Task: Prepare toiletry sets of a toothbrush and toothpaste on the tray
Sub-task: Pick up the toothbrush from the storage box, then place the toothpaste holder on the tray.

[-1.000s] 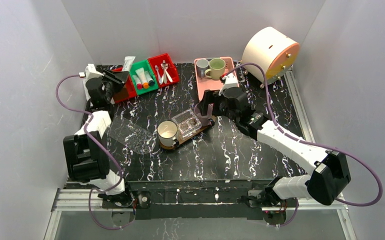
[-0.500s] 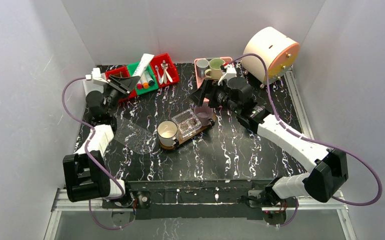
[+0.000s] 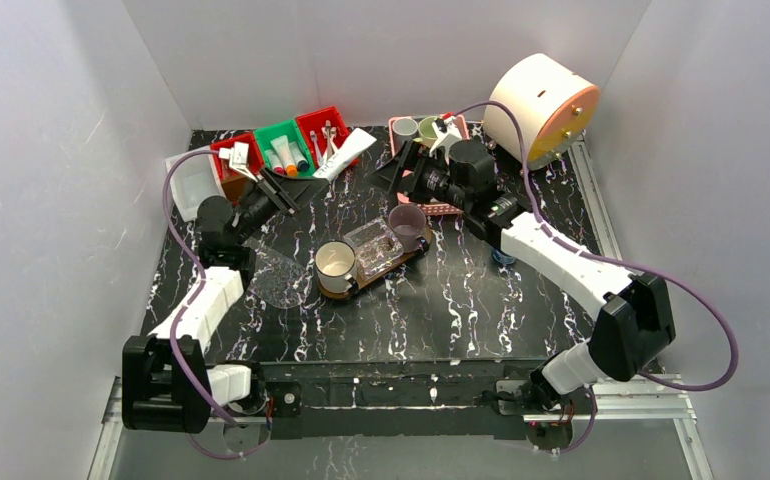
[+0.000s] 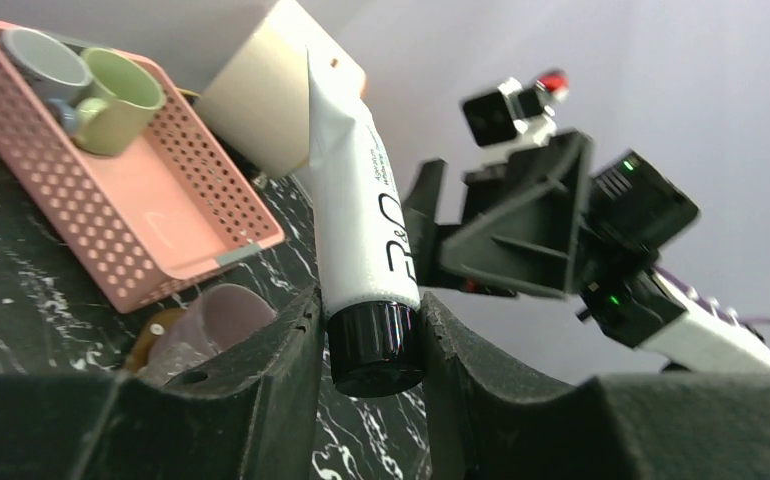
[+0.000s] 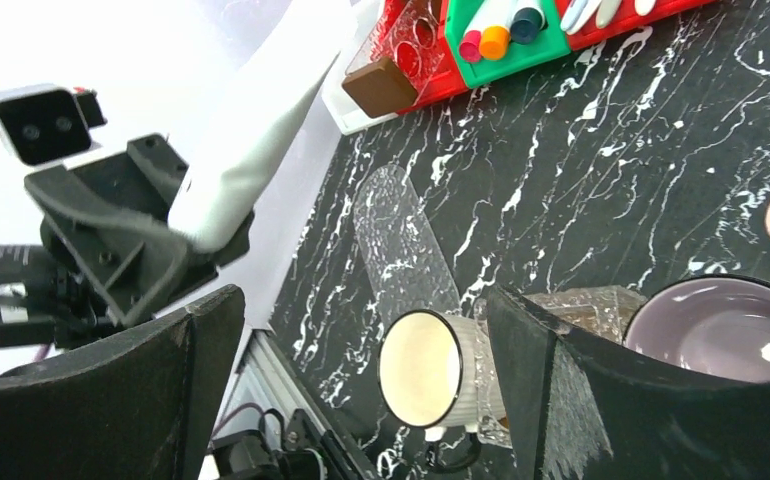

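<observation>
Black marble table [image 3: 461, 300]: left gripper [image 4: 373, 340] pinches toothpaste tube [image 4: 353, 215] by its cap, upper centre, axis pointing up-right. Tray [image 3: 417, 252] lies lower right of it. Right gripper [image 5: 361, 330] wide, empty.

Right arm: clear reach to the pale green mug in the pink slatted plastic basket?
Likely yes. The right gripper is open and empty beside the pink slatted basket; the pale green mug stands uncovered, only a grey mug alongside, though the gripper faces away.
</observation>
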